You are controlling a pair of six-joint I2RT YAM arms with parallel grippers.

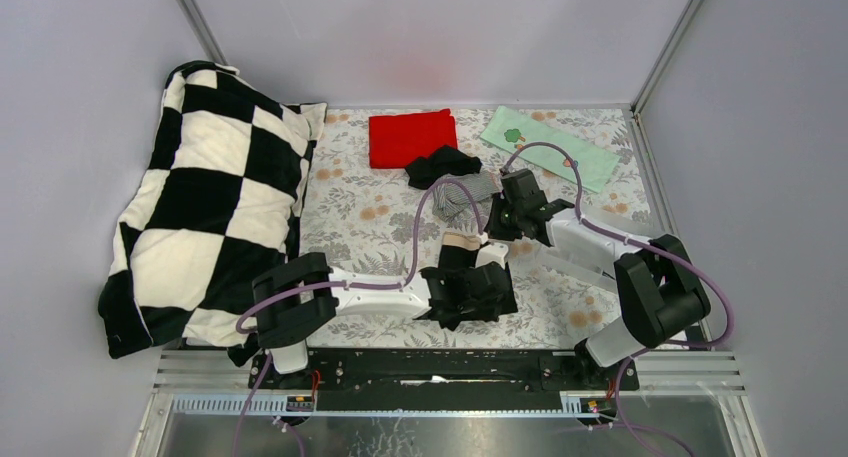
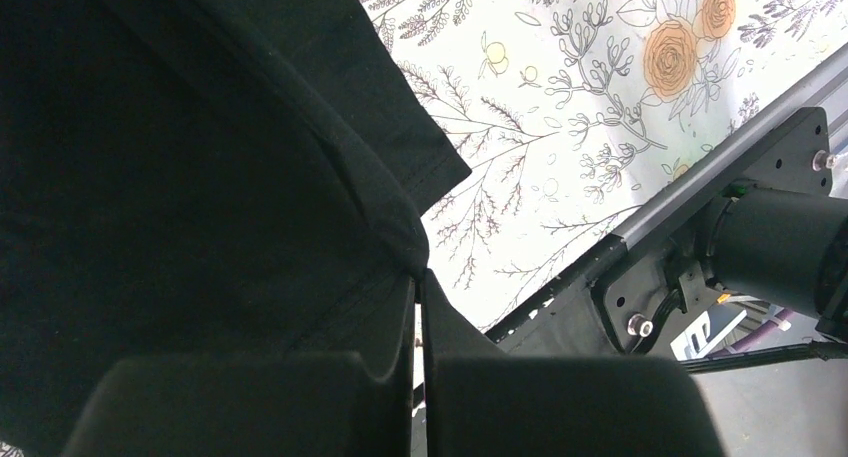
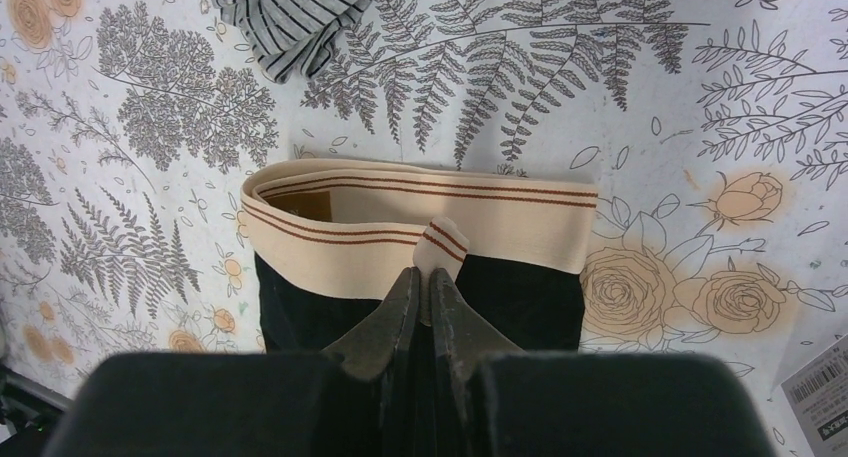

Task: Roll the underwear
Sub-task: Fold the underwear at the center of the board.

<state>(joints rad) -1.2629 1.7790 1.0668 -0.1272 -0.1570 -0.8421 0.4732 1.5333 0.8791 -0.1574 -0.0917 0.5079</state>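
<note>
Step in hand (my judgement): starting the roll on the black brief (image 3: 530, 302). It lies flat on the desk (image 1: 360, 227), on the arms' side of the red cloth (image 1: 412, 137) and well apart from it. Its beige waistband (image 3: 420, 202) is at the end toward the red cloth.

How to do it well, as I read it:
- Turn the waistband over evenly across its whole width. A skewed start would probably give a cone, not a roll.
- The pinch at the waistband takes only a small tuck of the upper layer, so the lower layer may lag. A deeper bite through both layers looks safer.
- Keep the pull light, because soft cloth like this bunches easily.
- Stay clear of the striped brief (image 3: 290, 17), which lies crumpled between the black brief and the red cloth, just beyond the waistband.

Jaws:
- Left jaws — closed tight, with a ridge of black cloth caught between the tips. They hold the part of the brief away from the red cloth.
- Right jaws — closed, with no gap. They hold a small loop of the waistband near its middle.

A second black brief (image 1: 442, 165) lies crumpled against the red cloth's near edge, with neither arm on it.
</note>
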